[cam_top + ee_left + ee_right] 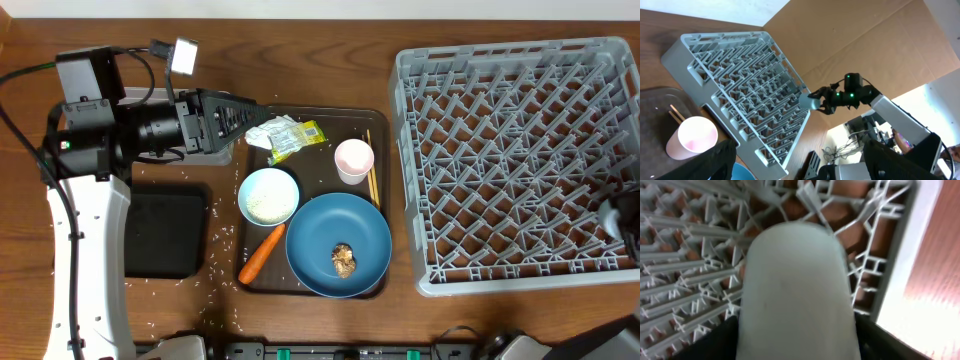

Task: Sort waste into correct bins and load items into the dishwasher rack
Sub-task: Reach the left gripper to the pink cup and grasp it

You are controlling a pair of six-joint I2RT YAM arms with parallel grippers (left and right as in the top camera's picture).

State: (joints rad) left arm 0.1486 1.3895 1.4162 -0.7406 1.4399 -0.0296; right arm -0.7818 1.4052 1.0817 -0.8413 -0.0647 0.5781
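Observation:
My left gripper (pixel 248 122) is open and hovers at the back left of the brown tray, by the crumpled white napkin (pixel 263 130) and the yellow-green wrapper (pixel 298 135). Its fingers (pixel 802 162) hold nothing. On the tray are the white bowl (pixel 268 195), the dark-blue dish (pixel 338 245) with the brown lump (pixel 344 259), the carrot (pixel 261 254), the pink cup (pixel 353 160) and the chopsticks (pixel 373 172). My right gripper (pixel 618 218) is opening around the light-blue cup (pixel 795 280) over the right edge of the grey rack (pixel 510 150).
The brown serving tray (pixel 310 110) lies left of the rack. The black tray (pixel 165 235) sits at the left. A clear tub edge (pixel 135 95) shows under my left arm. Rice grains (pixel 215 262) are scattered on the table.

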